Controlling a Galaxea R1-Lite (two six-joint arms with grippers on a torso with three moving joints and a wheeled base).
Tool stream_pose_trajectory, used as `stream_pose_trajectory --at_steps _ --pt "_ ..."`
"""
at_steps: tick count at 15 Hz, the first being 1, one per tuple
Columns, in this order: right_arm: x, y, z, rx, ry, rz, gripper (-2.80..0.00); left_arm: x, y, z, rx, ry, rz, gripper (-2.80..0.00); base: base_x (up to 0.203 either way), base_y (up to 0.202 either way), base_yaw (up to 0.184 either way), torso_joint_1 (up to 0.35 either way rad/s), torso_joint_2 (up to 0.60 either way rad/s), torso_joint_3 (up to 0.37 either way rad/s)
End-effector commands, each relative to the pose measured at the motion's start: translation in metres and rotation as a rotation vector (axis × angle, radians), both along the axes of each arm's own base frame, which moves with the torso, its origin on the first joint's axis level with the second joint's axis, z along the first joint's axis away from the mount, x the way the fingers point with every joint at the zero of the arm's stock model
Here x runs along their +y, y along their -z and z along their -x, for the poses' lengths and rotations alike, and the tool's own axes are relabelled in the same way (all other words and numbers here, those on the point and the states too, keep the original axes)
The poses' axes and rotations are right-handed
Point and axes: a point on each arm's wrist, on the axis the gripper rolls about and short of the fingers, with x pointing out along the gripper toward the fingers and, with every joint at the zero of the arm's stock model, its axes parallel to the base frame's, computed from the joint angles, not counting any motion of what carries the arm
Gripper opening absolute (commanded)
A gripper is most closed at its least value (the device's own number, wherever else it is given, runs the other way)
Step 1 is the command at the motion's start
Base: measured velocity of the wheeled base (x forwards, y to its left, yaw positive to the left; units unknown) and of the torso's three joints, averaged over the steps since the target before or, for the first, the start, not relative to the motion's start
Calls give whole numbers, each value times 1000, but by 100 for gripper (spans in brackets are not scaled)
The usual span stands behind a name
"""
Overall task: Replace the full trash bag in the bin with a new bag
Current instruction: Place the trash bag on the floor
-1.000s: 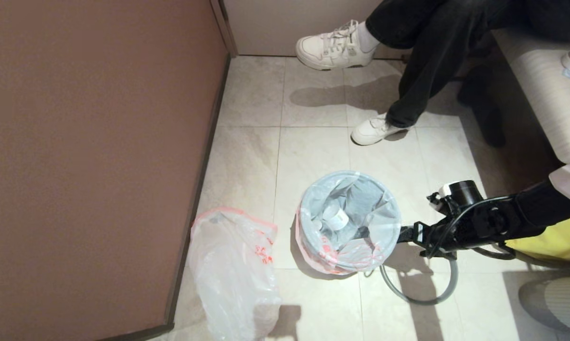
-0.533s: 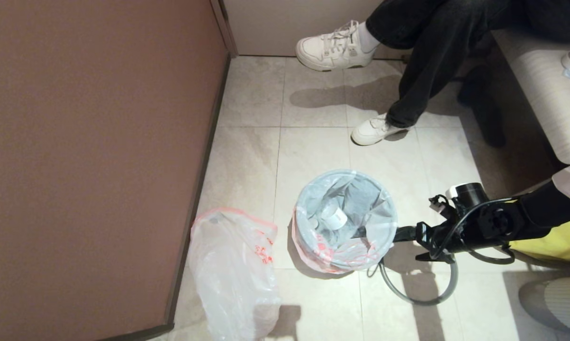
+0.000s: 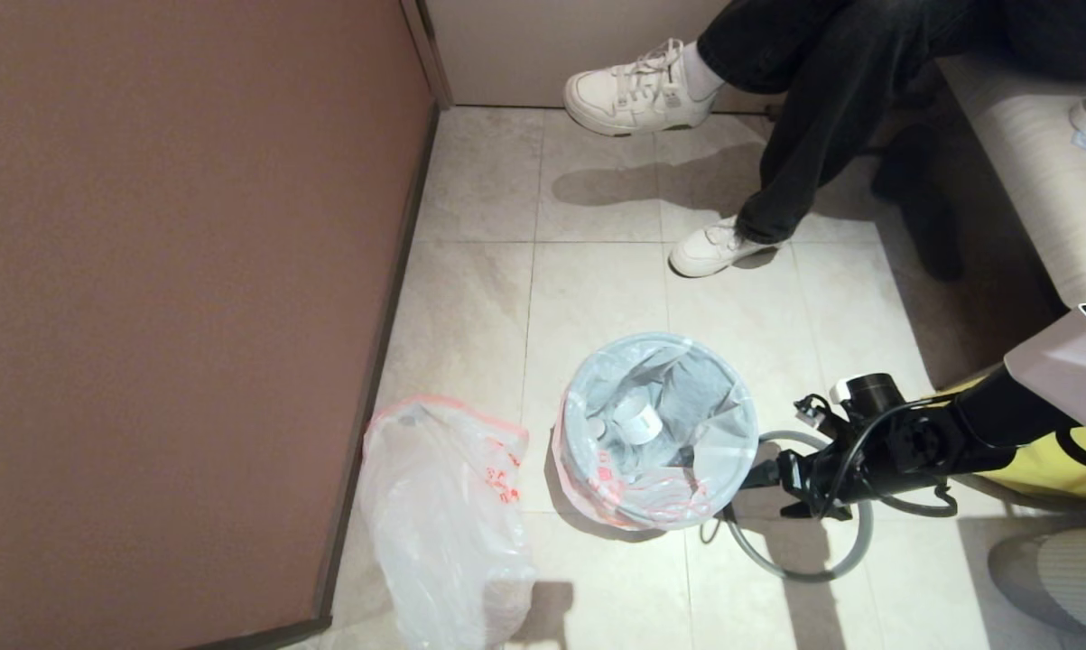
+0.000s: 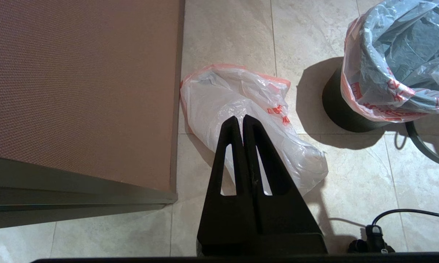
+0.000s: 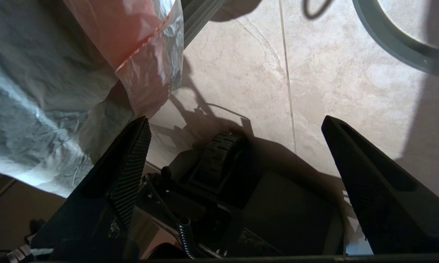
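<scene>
The full trash bag (image 3: 655, 424) lines the bin (image 4: 341, 109), its pink-red edge folded over the top and a white cup (image 3: 637, 418) lying inside. The thin grey hoop (image 3: 861, 542) lies on the floor to the bin's right. The new bag (image 3: 443, 524) lies crumpled by the brown wall. My right gripper (image 3: 759, 474) is low beside the bin's right side, open and holding nothing, with bag film (image 5: 146, 73) next to one finger. My left gripper (image 4: 240, 118) hovers shut above the new bag (image 4: 241, 98), outside the head view.
A seated person's legs and white shoes (image 3: 637, 86) (image 3: 710, 248) are on the far side of the bin. The brown wall panel (image 3: 172, 298) runs along the left and a bench (image 3: 1039, 162) along the right. A black cable (image 4: 405, 212) lies on the tiles.
My right gripper has opened wider and pulled down and back from the bag's rim. The bin and bag have shifted slightly. The left gripper stays shut.
</scene>
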Motion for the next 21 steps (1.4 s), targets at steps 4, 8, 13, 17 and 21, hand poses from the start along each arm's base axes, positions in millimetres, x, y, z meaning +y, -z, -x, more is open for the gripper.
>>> stream_pose_trajectory --at_steps 4,8,13,17,21 --pt "2 12 -6 -61 0 1 0 0 0 0 0 -1 0 -280 0 0 0 0 0 0" --pt "2 -6 8 -46 5 -72 0 0 0 0 0 0 0 -280 0 0 0 0 0 0" --pt "-9 -19 16 27 115 -209 0 0 0 0 0 -1 0 -280 0 0 0 0 0 0" --pt "-5 -15 10 29 136 -239 0 0 0 0 0 -1 0 -280 0 0 0 0 0 0" --pt "10 -6 1 26 130 -261 0 0 0 0 0 -1 0 -280 0 0 0 0 0 0"
